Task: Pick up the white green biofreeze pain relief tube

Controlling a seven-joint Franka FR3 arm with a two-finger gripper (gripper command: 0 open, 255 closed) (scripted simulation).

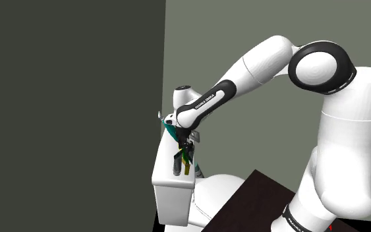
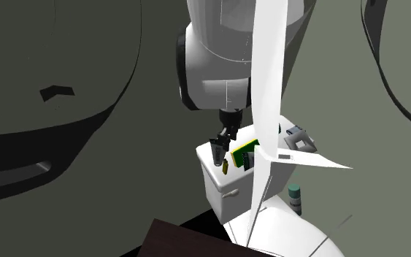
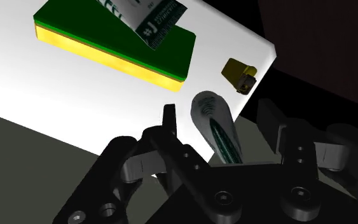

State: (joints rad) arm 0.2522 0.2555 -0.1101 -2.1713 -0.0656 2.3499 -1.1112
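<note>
The black gripper (image 3: 215, 109) hangs over the white lid (image 3: 56, 95) of a toilet tank (image 1: 174, 188), its 2 fingers (image 3: 169, 124) spread apart. The tube (image 3: 219, 130) lies between them with a sliver of gap on each side, so nothing is clamped. It is a smooth, pale grey-white tube with a rounded, flattened end and a dark green stripe along its length. It sits right at the lid's edge, and I cannot tell whether it rests there or overhangs.

Just beyond it lies a small boxy olive-yellow piece (image 3: 240, 74) with a dark end. Further along the lid is a flat sponge-like slab (image 3: 107, 44), green on top and yellow along the side. A white pack (image 3: 149, 16) with a dark green band leans across it, cut off by the frame. The band's white lettering is too broken to read.

In the second exterior view a thin white sheet (image 2: 269, 73) (part of the toilet, perhaps) slices across and hides much of the tank. The arm's forearm (image 1: 207, 100) carries "FRANKA EMIKA" in white.
</note>
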